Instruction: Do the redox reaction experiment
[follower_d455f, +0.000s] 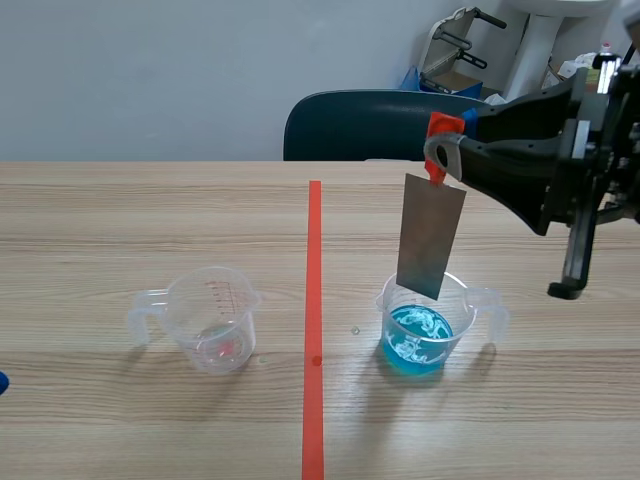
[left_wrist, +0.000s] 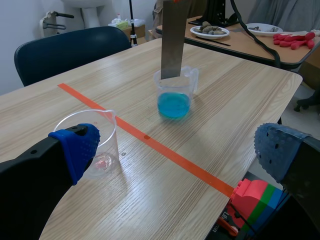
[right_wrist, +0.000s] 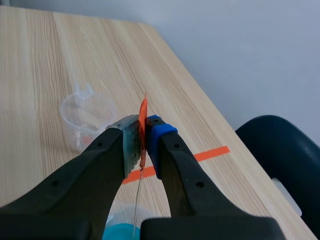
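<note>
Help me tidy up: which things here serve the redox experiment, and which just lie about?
In use: metal strip, held by right end effector; beaker of blue liquid; clear beaker.
Lying about: chair; white dish; red glove; coloured blocks.

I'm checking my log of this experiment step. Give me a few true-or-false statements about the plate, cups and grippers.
1. The right gripper holds the metal plate. True.
2. The plate hangs over the blue liquid. True.
3. The blue liquid is in the left-hand cup. False: it is in the right-hand cup.
4. The left gripper is shut. False: it is open, beside the clear cup.
</note>
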